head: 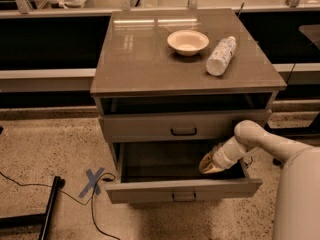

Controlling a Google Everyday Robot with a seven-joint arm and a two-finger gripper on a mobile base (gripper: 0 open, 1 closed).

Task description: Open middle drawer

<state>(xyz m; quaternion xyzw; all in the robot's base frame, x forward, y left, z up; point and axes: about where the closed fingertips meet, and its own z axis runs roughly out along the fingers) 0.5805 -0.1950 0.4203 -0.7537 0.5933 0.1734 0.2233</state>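
Observation:
The middle drawer (150,190) is a wide grey drawer with a small black loop handle (184,196). It stands pulled out from the grey cabinet (150,69), and its shallow grey tray shows. My gripper (210,165) is on the end of the white arm (270,146) that comes in from the right. It is low inside the drawer's tray, near the right side wall and just behind the front panel.
The drawer above (150,128), with its own black handle, is shut, with a dark gap over it. On the cabinet top lie a white bowl (188,42) and a plastic bottle (220,56) on its side. On the floor at left are a blue tape cross (93,181), a cable and a black stand leg (49,211).

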